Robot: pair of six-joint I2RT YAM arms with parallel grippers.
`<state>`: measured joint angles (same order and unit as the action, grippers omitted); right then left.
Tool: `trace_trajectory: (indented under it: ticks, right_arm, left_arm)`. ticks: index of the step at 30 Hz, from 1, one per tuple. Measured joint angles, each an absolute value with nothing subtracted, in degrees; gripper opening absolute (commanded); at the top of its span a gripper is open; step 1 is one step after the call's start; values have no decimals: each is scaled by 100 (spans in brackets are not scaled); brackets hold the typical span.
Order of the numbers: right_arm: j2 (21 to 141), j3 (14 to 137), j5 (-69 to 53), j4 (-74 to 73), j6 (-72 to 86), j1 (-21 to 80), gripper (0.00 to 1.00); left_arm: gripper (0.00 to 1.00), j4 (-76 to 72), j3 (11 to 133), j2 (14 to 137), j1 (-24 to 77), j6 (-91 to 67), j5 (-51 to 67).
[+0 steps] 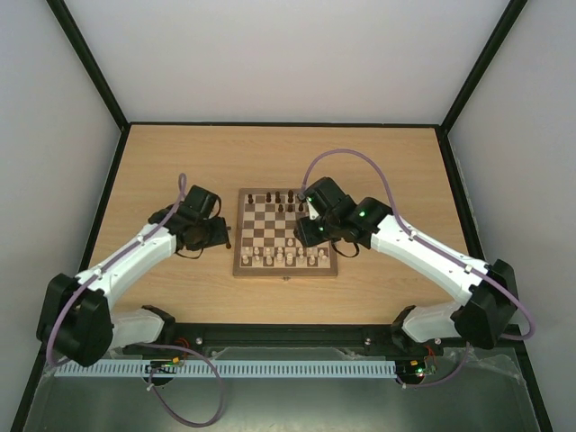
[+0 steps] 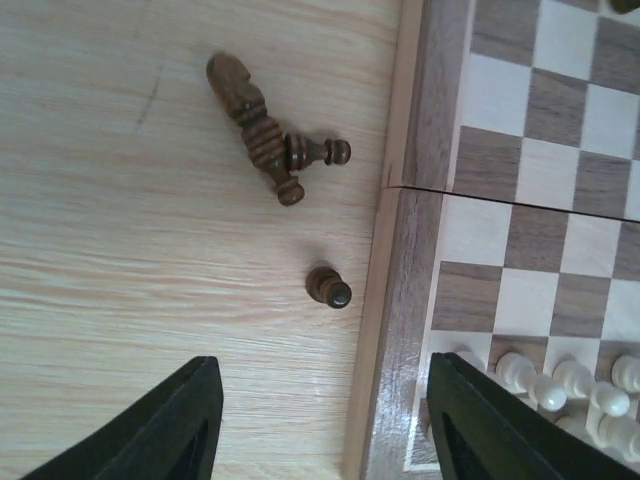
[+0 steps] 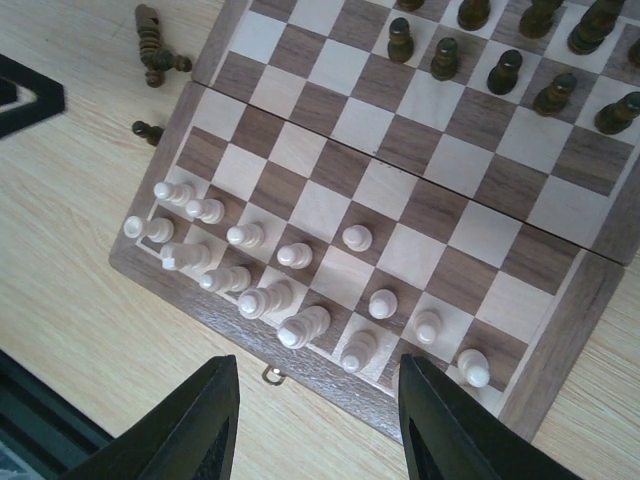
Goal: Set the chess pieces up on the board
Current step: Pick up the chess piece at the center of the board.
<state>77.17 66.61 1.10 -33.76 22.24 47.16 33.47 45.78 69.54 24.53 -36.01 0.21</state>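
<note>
The board [image 1: 270, 230] lies mid-table. Several dark chess pieces [image 1: 284, 198] stand along its far rows, also in the right wrist view [image 3: 503, 70]. Three dark pieces are off the board by its left edge: a long one lying flat [image 2: 250, 118], a pawn lying against it [image 2: 318, 152], and an upright pawn [image 2: 329, 287]. My left gripper [image 2: 322, 375] is open and empty above the table, near the upright pawn and the board's border [image 2: 400, 300]. My right gripper [image 3: 318, 375] is open and empty above the board's near edge [image 3: 400, 210].
Cream pieces [image 3: 260, 295] fill the board's near rows [image 1: 283, 258]. A small brass clasp [image 3: 268, 375] sits on the board's near edge. The off-board dark pieces [image 3: 155, 48] also show in the right wrist view, next to the left gripper's finger [image 3: 25, 95].
</note>
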Motion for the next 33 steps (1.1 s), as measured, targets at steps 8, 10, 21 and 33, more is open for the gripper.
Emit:
trace_trajectory:
  ticks: [8, 10, 21, 33]
  right_arm:
    - [7634, 6558, -196, -3256, 2222, 4716, 45]
    - [7620, 6549, -250, -3223, 2222, 4716, 45]
    - [7605, 6495, -392, -3157, 2206, 4716, 45]
    - [7605, 6486, -434, -3135, 2204, 4716, 45]
  left_arm:
    - [39, 3544, 4998, 7935, 2674, -3540, -126]
    - [37, 3540, 5033, 8082, 2681, -3511, -176]
    - [39, 3430, 5033, 8680, 2744, -3404, -244]
    - [35, 3236, 5074, 8903, 2812, -3363, -244]
